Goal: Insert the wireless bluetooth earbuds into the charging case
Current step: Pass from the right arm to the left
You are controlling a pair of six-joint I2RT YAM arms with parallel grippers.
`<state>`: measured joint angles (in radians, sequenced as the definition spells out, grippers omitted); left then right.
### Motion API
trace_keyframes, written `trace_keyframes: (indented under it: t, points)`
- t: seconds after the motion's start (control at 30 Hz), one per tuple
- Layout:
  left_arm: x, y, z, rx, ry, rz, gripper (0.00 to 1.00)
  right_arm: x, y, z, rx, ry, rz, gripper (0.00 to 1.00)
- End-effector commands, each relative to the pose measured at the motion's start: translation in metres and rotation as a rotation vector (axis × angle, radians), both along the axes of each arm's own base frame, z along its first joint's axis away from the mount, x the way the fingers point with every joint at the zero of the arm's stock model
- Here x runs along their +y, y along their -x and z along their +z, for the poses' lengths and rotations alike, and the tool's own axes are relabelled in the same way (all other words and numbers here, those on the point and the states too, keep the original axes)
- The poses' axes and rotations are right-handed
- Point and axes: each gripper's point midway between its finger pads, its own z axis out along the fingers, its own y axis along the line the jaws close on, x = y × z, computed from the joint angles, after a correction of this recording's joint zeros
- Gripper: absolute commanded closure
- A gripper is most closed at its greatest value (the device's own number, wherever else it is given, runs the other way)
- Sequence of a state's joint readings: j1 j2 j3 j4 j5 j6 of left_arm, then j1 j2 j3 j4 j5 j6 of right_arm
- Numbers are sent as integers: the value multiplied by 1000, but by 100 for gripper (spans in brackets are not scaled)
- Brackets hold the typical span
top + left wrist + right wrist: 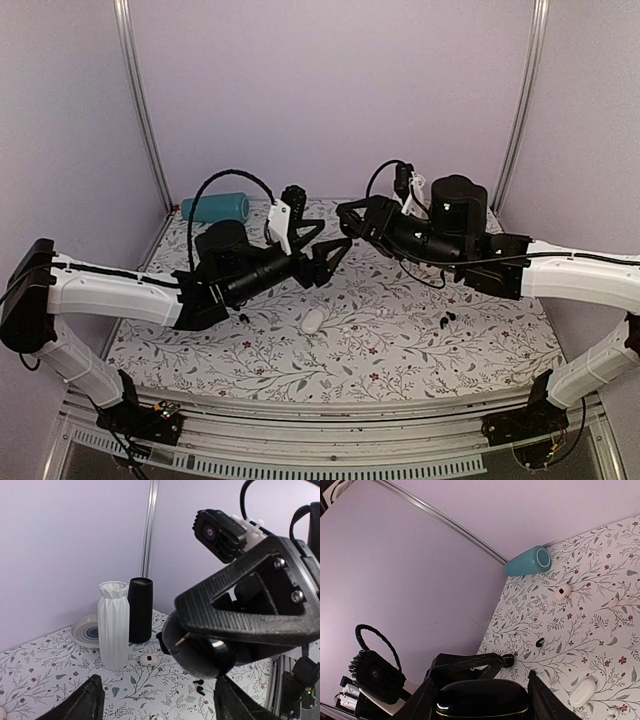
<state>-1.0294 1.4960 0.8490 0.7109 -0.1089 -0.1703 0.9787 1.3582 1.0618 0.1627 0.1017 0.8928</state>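
My right gripper is shut on a glossy black charging case with a gold seam, held above the floral table. The case also shows in the left wrist view, clamped in the right gripper's fingers. My left gripper is open and empty, facing the case from close by. In the top view the left gripper and the right gripper nearly meet at mid table. A pair of black earbuds lies on the table, also in the left wrist view. One more black earbud lies apart.
A white pebble case lies at mid front. A small white case, a white vase, a black cylinder and a plate stand at the back right. A teal cylinder lies at the back left. White earbuds lie nearby.
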Motion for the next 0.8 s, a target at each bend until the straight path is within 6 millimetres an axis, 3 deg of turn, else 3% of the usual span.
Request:
trace_keyframes:
  t: [0.0, 0.5, 0.77]
  points:
    - [-4, -2, 18, -60, 32, 39, 26, 5, -3, 21, -23, -69, -43, 67]
    - [-13, 10, 32, -122, 55, -7, 30, 10, -2, 19, -8, -87, -59, 67]
    - [-11, 5, 34, -124, 64, 36, 40, 12, -1, 17, -1, -95, -51, 67]
